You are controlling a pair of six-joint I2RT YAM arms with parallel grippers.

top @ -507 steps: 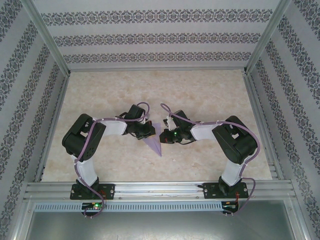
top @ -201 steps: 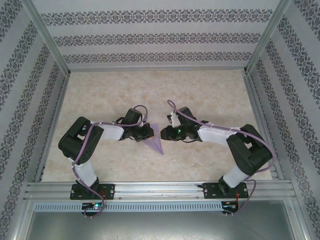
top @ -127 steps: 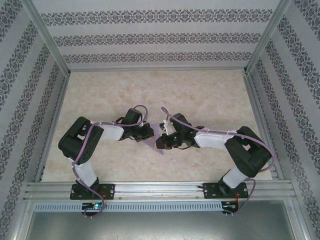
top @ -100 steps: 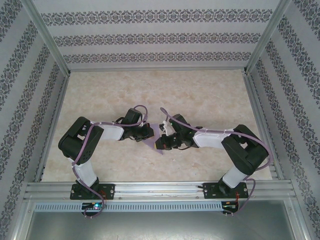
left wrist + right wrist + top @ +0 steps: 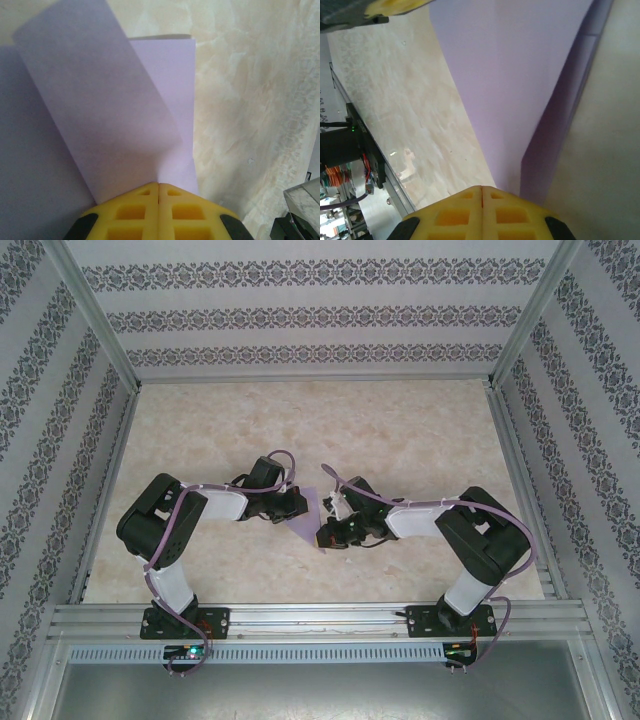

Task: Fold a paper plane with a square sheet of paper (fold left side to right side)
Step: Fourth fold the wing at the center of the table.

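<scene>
Dropping toward the near edge, the right hand (image 5: 327, 537) has pressed its fingers together at the near tip of the paper (image 5: 309, 512), which lies just nearside of the middle of the surface (image 5: 430, 430). Whether it nips that tip or merely pins it down is hard to tell. The left hand (image 5: 159, 189) stays pressed together, pinching a lifted flap on the paper's left. With both ends anchored, the left-to-right fold looks ready to carry over.
</scene>
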